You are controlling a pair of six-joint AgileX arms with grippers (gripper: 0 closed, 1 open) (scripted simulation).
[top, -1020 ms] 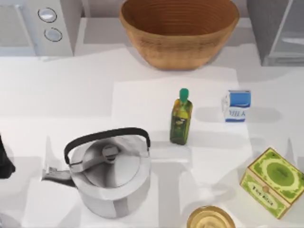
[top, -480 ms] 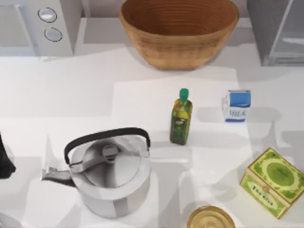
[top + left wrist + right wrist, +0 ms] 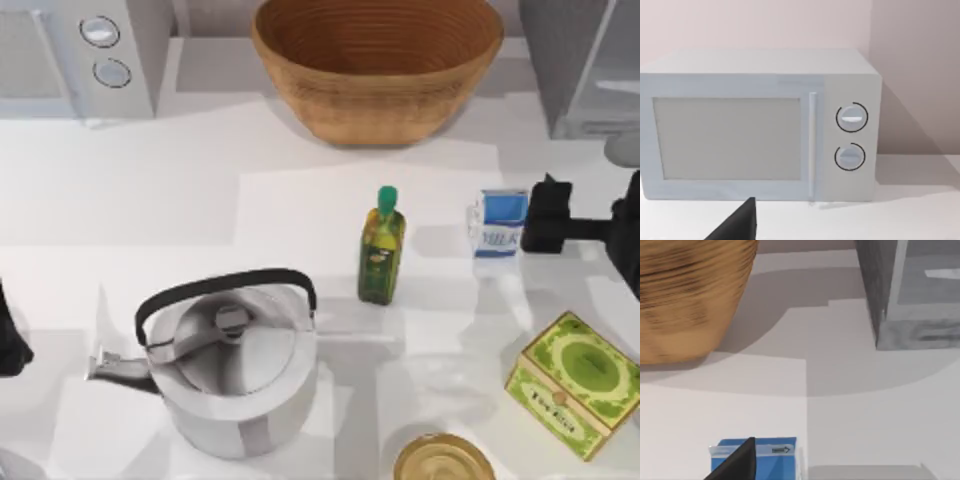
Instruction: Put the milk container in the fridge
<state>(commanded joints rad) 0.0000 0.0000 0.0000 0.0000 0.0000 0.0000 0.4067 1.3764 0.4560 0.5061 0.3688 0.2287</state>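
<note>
The milk container [image 3: 498, 224] stands on the desk [image 3: 150, 200], not yet grasped. The right gripper [image 3: 546, 215] is just beside it; its jaws' opening cannot be told. The fridge [image 3: 585, 65] waits behind.

Oil bottle [image 3: 381, 247] as landmark: upright, green cap, mid worktop [image 3: 130, 190]. Wicker basket [image 3: 377, 62] behind it, at the back edge, open side up. White microwave [image 3: 80, 55] with two round knobs far back-left of the bottle; front face also in the left wrist view [image 3: 757, 125]. Steel kettle [image 3: 230, 355] with black handle front-left of the bottle, spout pointing left. Green tea box [image 3: 573, 382] front-right of it, tilted. Yellowish round lid or jar top [image 3: 443, 460] in front of the bottle, at the near edge.
</note>
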